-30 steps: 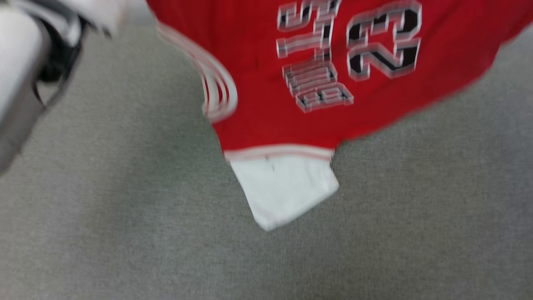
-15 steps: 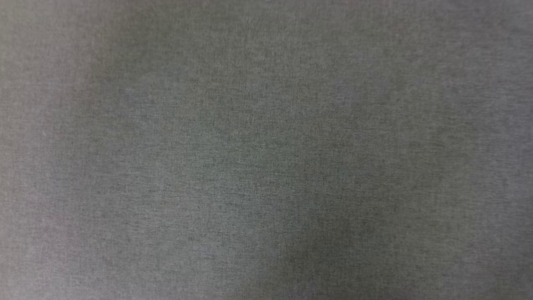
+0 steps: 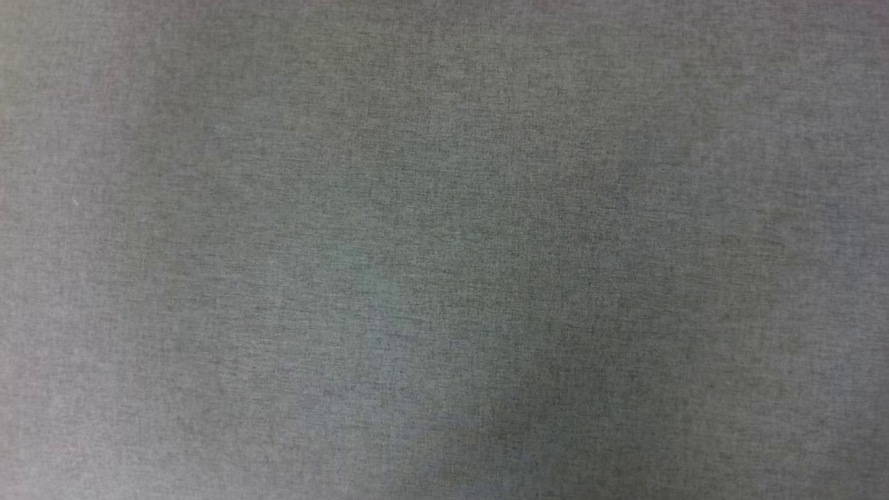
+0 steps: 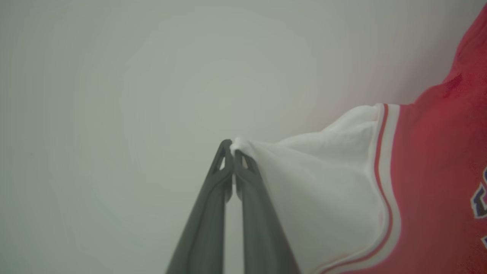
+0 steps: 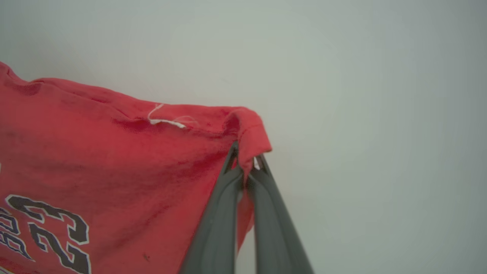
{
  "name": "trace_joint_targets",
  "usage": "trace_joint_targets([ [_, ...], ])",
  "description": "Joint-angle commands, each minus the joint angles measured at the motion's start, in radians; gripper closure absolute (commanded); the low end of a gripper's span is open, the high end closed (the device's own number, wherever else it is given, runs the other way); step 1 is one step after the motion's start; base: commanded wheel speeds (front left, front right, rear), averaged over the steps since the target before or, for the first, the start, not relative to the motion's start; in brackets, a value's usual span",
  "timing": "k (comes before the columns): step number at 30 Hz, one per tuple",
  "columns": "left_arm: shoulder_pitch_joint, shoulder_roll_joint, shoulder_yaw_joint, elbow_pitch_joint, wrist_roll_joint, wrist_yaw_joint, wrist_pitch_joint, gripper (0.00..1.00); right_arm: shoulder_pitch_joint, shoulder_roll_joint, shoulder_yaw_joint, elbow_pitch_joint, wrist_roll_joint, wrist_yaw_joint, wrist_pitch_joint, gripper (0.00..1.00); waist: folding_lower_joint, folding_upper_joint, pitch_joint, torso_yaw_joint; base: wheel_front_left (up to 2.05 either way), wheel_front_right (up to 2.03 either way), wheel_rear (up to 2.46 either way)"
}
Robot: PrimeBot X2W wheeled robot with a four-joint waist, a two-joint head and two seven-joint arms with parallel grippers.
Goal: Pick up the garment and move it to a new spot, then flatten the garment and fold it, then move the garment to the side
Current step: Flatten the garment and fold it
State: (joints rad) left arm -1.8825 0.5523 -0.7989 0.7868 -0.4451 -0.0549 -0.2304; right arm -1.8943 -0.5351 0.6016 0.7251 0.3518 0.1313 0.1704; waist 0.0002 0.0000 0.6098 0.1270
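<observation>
- Garment (image 4: 430,182), red with white sleeves, hangs stretched between the two grippers. As far as I can judge, it is lifted clear of the grey cloth surface (image 3: 444,250).
- The left gripper (image 4: 233,152) has its fingers pressed together on the tip of a white sleeve.
- The right gripper (image 5: 245,161) pinches a folded red corner of the garment (image 5: 114,171) at its edge.
- The pick-up looks done and the carry to a new spot seems under way. Laying down, flattening, folding and moving aside are all left.
- A second ago the head view had the printed red front across its top and a white sleeve below that, with a pale arm at the far left. Now it looks at plain grey cloth. The whole picture shifted, so I take it the head turned.
</observation>
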Motion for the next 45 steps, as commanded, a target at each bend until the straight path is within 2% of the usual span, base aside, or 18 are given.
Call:
trace_joint_targets([
  [1,0.033,-0.012,-0.007,0.016,-0.007,-0.007,-0.011,1.00,0.038,0.007,0.021,0.021,0.021,-0.001,-0.013,1.00,-0.0002,0.0000,0.001,0.003,0.00,0.00,0.00],
  [9,0.239,-0.053,-0.015,0.044,-0.037,-0.024,-0.035,1.00,0.227,-0.014,0.120,0.088,0.111,-0.001,-0.096,1.00,-0.0002,0.0000,-0.036,0.006,0.00,0.00,0.00],
  [17,0.598,-0.044,0.012,-0.097,-0.045,-0.008,-0.036,1.00,0.494,-0.026,0.205,0.060,0.218,-0.001,-0.184,1.00,-0.0002,0.0000,-0.131,-0.007,0.00,0.00,0.00],
  [21,0.793,-0.039,0.021,-0.174,-0.050,0.021,-0.036,1.00,0.651,-0.065,0.239,0.006,0.266,-0.001,-0.226,1.00,-0.0002,0.0000,-0.196,-0.004,0.00,0.00,0.00],
  [24,0.939,-0.023,0.028,-0.234,-0.058,0.046,-0.036,1.00,0.775,-0.088,0.253,-0.033,0.291,-0.001,-0.238,1.00,-0.0002,0.0000,-0.246,-0.006,0.00,0.00,0.00],
  [32,1.299,0.054,0.022,-0.366,-0.114,0.079,-0.035,1.00,1.073,-0.155,0.275,-0.132,0.332,-0.001,-0.209,1.00,-0.0002,0.0000,-0.380,-0.015,0.00,0.00,0.00],
  [35,1.374,0.079,0.018,-0.403,-0.131,0.093,-0.033,1.00,1.132,-0.171,0.266,-0.160,0.337,-0.001,-0.207,1.00,-0.0002,0.0000,-0.409,-0.020,0.00,0.00,0.00],
  [45,1.686,0.206,-0.044,-0.640,-0.191,0.178,0.083,1.00,1.479,-0.265,0.218,-0.331,0.387,-0.001,-0.123,1.00,-0.0002,0.0000,-0.550,-0.026,0.00,0.00,0.00],
])
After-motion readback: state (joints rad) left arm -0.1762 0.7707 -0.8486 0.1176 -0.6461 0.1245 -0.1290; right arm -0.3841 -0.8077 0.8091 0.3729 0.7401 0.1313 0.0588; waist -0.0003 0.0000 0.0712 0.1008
